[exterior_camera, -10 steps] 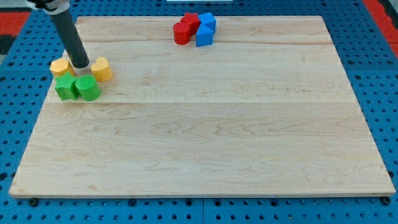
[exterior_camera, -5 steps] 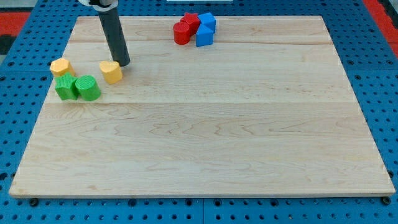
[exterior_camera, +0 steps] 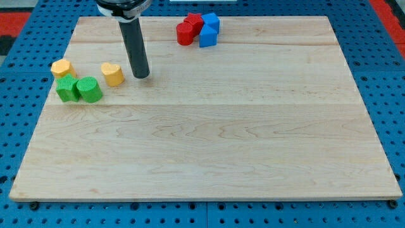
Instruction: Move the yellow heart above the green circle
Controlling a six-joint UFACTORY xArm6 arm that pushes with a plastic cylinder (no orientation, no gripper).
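Landmark: green circle [exterior_camera: 90, 90], near the wooden board's [exterior_camera: 209, 126] left edge.
Yellow heart [exterior_camera: 112, 73]: just up-right of the green circle, apart from it.
My tip [exterior_camera: 142, 76]: bare rod end holding nothing, right of the yellow heart, not touching.
Green star [exterior_camera: 66, 88]: touching the circle's left.

Pale wood-grain counter [exterior_camera: 209, 145] on a blue pegboard [exterior_camera: 19, 95], holding two yellow [exterior_camera: 112, 73], two green [exterior_camera: 90, 89], two red [exterior_camera: 185, 33] and two blue blocks [exterior_camera: 208, 37].
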